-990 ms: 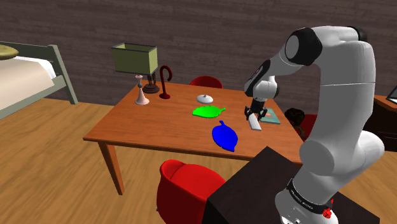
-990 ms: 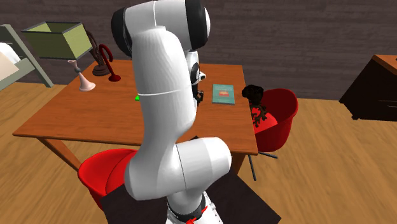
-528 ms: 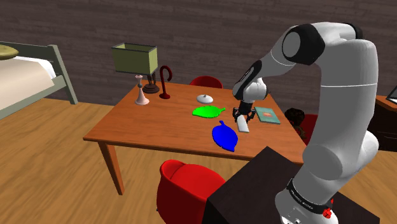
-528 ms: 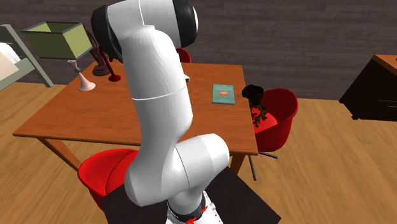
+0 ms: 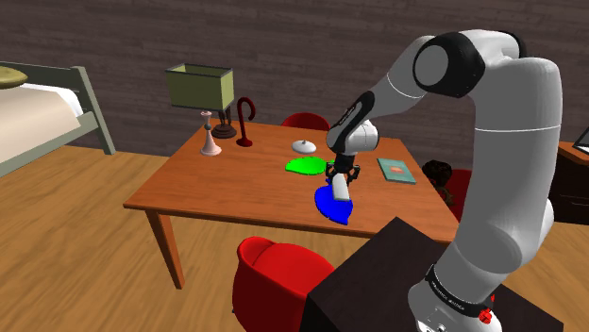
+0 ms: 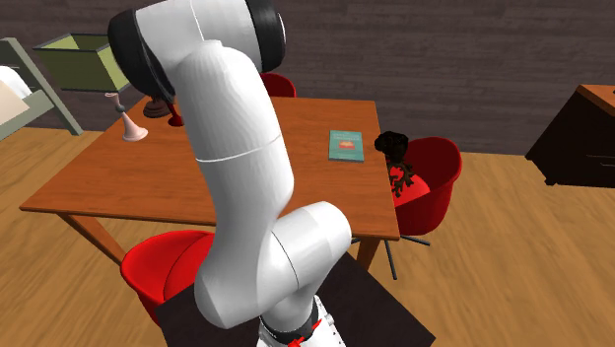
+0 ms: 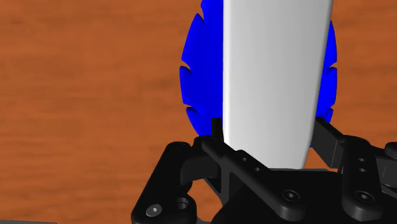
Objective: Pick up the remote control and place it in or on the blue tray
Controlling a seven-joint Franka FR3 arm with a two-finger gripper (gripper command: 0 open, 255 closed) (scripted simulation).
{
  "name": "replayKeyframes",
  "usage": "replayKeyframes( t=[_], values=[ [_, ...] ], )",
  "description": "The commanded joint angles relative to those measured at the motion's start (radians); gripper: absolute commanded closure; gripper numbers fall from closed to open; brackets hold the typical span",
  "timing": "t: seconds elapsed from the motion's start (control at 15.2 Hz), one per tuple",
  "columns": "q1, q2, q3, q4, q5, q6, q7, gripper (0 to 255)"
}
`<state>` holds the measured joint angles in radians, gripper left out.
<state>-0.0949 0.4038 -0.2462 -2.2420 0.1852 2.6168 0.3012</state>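
A long white remote control [image 7: 273, 76] is clasped between my black fingers; my gripper [image 7: 270, 133] is shut on its near end. Right beneath it lies the blue leaf-shaped tray [image 7: 196, 76], its toothed edge showing on both sides of the remote. In the shoulder view my gripper [image 5: 340, 181] hangs just above the blue tray [image 5: 330, 204], near the table's front edge, and the remote is held above the tray. I cannot tell whether the remote touches the tray.
A green leaf tray [image 5: 307, 166] and a small white dish [image 5: 303, 146] lie behind the blue one. A teal book [image 5: 396, 170] is to the right. A lamp [image 5: 200, 87], a pink stand [image 5: 210, 141] and a dark red cane [image 5: 245, 123] stand at the table's back left. A red chair [image 5: 278, 273] sits in front.
The arm has swung to the shoulder view's left, carrying the remote from beside the teal book to above the blue tray. The grip has stayed shut.
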Motion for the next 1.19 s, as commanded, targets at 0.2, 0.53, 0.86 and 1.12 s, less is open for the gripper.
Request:
replayKeyframes(
  t=[0.2, 0.53, 0.86, 1.12],
  values=[
    [-0.002, 0.06, 0.022, 0.015, 0.024, 0.044, 0.0, 255],
    [-0.02, 0.125, 0.046, 0.031, 0.049, 0.093, -0.018, 255],
    [-0.035, 0.175, 0.064, 0.047, 0.065, 0.127, -0.03, 255],
    [-0.035, 0.175, 0.064, 0.047, 0.065, 0.127, -0.03, 255]
  ],
)
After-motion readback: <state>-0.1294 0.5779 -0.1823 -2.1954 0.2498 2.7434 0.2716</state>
